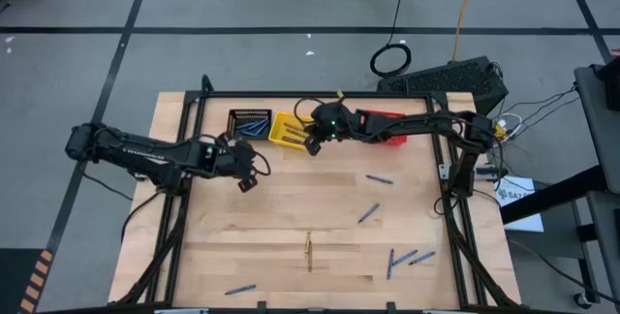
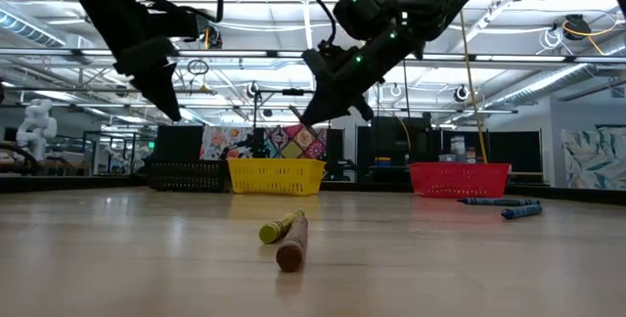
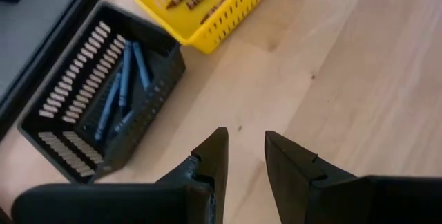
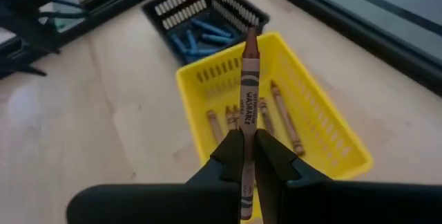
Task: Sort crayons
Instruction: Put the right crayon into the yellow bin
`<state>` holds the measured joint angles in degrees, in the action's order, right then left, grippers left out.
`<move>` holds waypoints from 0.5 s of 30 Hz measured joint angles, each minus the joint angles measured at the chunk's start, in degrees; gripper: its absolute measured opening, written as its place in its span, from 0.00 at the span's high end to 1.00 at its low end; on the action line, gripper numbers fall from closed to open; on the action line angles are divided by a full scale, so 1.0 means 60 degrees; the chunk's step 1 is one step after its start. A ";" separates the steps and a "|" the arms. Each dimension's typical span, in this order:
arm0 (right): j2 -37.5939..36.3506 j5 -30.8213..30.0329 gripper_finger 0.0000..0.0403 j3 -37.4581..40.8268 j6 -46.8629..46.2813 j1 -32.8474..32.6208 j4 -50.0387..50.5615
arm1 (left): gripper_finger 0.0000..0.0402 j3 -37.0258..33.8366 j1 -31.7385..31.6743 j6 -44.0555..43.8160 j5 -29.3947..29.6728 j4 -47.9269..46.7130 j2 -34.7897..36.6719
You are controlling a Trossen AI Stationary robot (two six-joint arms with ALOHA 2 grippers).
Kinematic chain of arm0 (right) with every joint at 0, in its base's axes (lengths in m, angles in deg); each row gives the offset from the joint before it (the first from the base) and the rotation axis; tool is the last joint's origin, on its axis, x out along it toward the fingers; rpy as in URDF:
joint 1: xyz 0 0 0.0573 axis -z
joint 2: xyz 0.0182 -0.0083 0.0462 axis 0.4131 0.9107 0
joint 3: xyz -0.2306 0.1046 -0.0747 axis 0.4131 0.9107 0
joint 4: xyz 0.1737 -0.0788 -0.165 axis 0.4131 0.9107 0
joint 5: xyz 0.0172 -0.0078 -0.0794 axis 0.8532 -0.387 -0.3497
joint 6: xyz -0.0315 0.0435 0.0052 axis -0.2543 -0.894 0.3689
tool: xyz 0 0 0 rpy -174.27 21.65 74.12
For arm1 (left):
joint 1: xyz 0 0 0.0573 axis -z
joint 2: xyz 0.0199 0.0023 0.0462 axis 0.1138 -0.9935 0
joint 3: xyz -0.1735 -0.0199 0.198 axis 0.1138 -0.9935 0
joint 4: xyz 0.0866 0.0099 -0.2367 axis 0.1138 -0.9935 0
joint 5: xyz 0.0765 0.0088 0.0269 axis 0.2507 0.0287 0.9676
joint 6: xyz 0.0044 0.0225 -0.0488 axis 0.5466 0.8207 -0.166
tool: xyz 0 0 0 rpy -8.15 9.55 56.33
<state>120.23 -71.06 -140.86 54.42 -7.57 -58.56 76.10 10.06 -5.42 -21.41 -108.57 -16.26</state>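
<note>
- Near edge of the table (image 1: 291, 217): 2 crayons (image 2: 286, 237), 1 olive, 1 brown, lie unsorted; blue ones (image 1: 399, 258) are scattered too.
- Left gripper (image 3: 246, 156) hovers empty, jaws spread.
- Right gripper (image 4: 247, 156) pinches a brown crayon (image 4: 248, 92) above the yellow basket (image 4: 331, 137).
- Wrist views show contents: blues in the black basket (image 3: 41, 124), browns in yellow.

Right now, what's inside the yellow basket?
The yellow basket holds several brown crayons lying on its floor. The right gripper holds another brown crayon above it, covering part of the floor, so an exact count isn't possible.
</note>
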 joint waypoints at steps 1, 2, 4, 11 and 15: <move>0.0051 0.0000 1.00 0.0000 0.0006 0.0048 -0.0077 | 0.76 0.0000 -0.0088 0.0169 -0.0002 0.0121 0.0000; 0.0107 0.0015 1.00 0.0000 0.0030 0.0114 -0.0198 | 0.76 0.0000 -0.0177 0.0279 -0.0002 0.0226 0.0000; 0.0214 0.0252 1.00 0.0000 0.0040 0.0248 -0.0376 | 0.76 0.0000 -0.0349 0.0501 0.0000 0.0412 -0.0001; 0.0732 0.0964 1.00 -0.0095 0.0036 0.0527 -0.1276 | 0.76 0.0000 -0.0746 0.0719 -0.0004 0.0825 -0.0001; 0.1239 0.1263 1.00 -0.0590 0.0092 0.0574 -0.1138 | 0.76 0.0000 -0.0862 0.0747 -0.0004 0.0807 -0.0003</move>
<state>127.67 -63.48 -144.40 54.98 -4.13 -65.39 76.10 4.88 -0.94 -21.43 -103.73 -16.28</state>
